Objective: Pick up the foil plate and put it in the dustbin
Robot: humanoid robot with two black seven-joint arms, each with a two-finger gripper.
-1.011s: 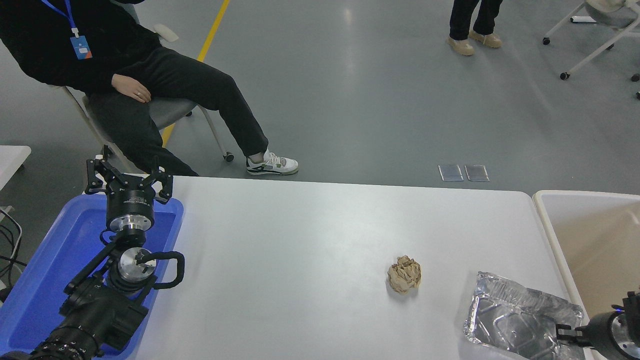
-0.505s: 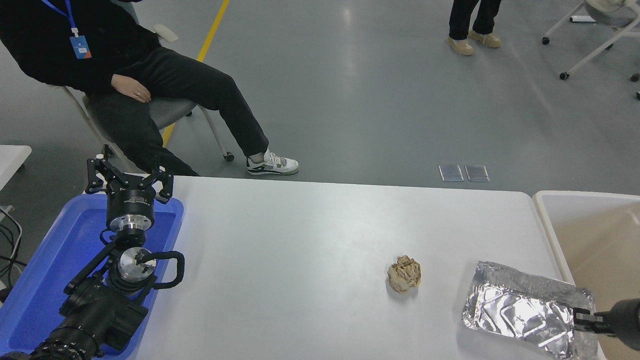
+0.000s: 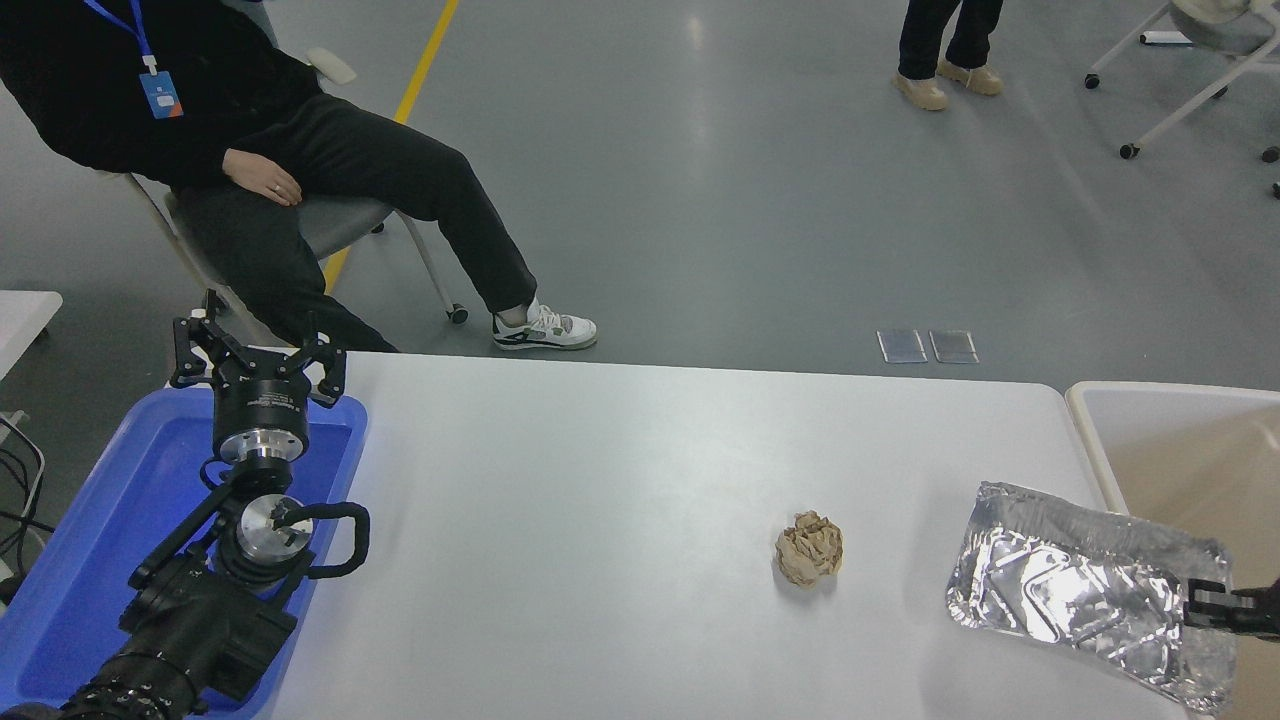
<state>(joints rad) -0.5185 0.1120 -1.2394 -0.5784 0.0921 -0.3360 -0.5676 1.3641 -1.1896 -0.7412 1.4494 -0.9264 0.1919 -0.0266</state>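
A crumpled tan paper ball [image 3: 808, 548] lies on the white table [image 3: 600, 520] toward four o'clock. A blue tray [image 3: 70, 560] sits at eight o'clock. A seated person [image 3: 250, 150] occupies eleven o'clock.

The right tool [image 3: 1205, 612] grips the foil plate [image 3: 1080, 590], tilted, partly over the dustbin [image 3: 1090, 440] rim.

Paper ball [image 3: 808, 548] lies on table [image 3: 600, 480], left of foil plate [image 3: 1090, 590] (dustbin [image 3: 1100, 440] at the right edge).
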